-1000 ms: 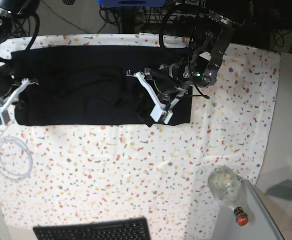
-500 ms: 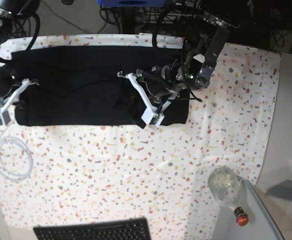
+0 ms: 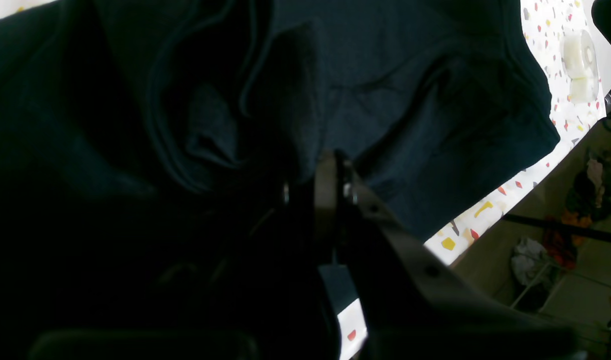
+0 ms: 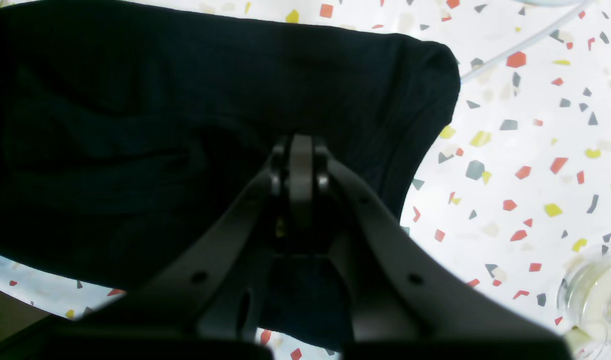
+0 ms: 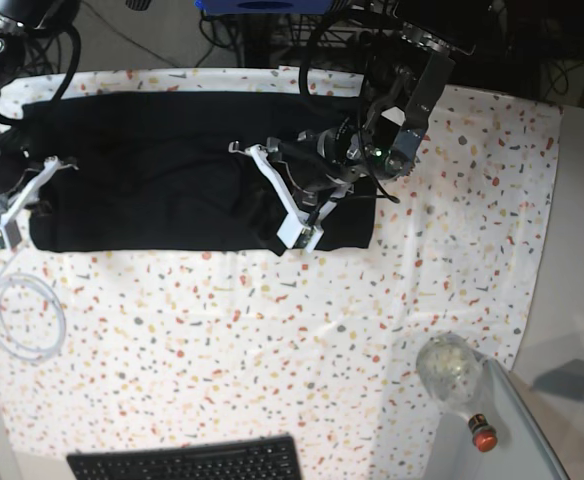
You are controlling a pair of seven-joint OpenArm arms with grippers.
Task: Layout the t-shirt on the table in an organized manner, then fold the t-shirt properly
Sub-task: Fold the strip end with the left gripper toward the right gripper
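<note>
Across the frame's upper half: shirt (image 5: 172, 170) lies long left-to-right on the surface (image 5: 272, 340).
Your left gripper (image 5: 272, 195) pinches its right end; right gripper (image 5: 32, 195), closed, holds the left.

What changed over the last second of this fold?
The left gripper, fingers shut on the t-shirt, dragged its end across the table toward the other arm, bunching the fabric. The right gripper kept pinning the far end; cable loop and keyboard unmoved.

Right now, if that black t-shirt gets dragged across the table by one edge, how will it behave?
The t-shirt will probably act floppy: it bunches into soft folds near the left hand. It looks light, lying flat against the table. It would likely wrinkle rather than slide as one sheet.
</note>
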